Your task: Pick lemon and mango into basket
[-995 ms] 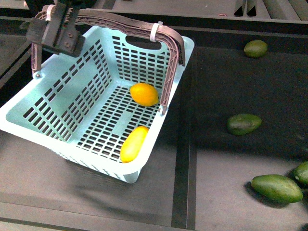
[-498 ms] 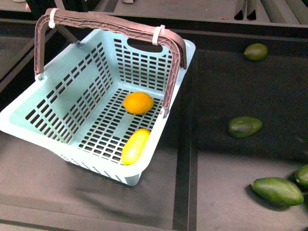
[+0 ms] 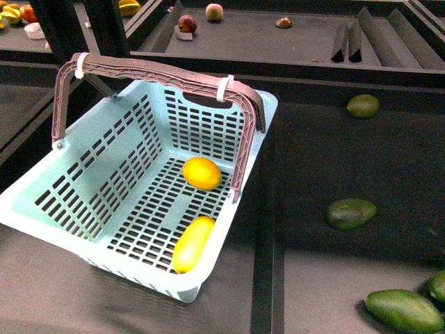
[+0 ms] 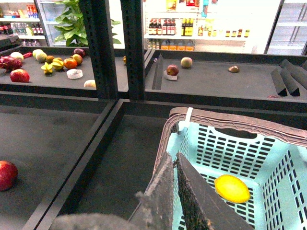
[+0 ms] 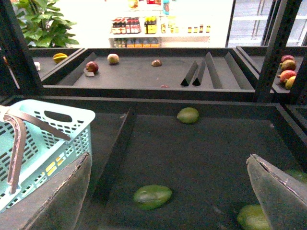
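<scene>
From where I stand it looks done: the lemon (image 3: pixel 201 172) and the mango (image 3: pixel 192 243) both lie on the basket (image 3: pixel 104 132) floor, the left hand (image 4: pixel 175 165) pinched closed on nothing, the right hand (image 5: pixel 168 182) spread wide and empty

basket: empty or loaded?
Loaded. The basket holds the lemon and the mango, both lying on its slotted floor.

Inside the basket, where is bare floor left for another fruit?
Free: the slotted floor of the basket on its left half, from the left wall to the lemon and mango. Crowded: the right wall, where both fruits lie under the brown handle.
</scene>
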